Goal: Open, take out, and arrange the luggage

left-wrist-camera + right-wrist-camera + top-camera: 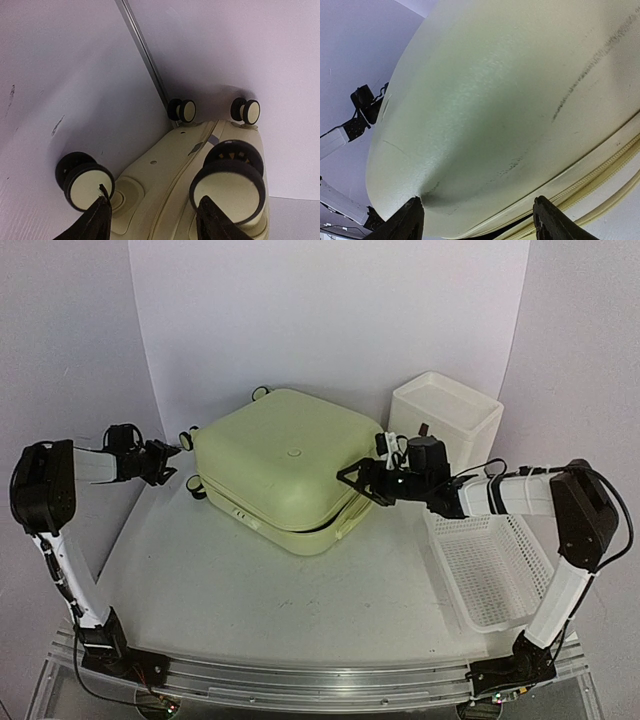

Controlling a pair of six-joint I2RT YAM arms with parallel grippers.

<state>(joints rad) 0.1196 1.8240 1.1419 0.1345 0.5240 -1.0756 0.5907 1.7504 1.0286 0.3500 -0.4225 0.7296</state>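
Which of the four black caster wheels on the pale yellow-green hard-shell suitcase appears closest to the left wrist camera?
The lower right wheel: it looks largest. The lower left wheel is smaller; the far left wheel and the far right wheel are smallest.

Luggage (285, 465) interior out of sight

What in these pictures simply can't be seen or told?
- Inside the luggage: its shell hides it in every view.
- Lower left of the white box: in the top view, the right arm covers it.
- Right rim of the basket: in the top view, the same arm crosses it.
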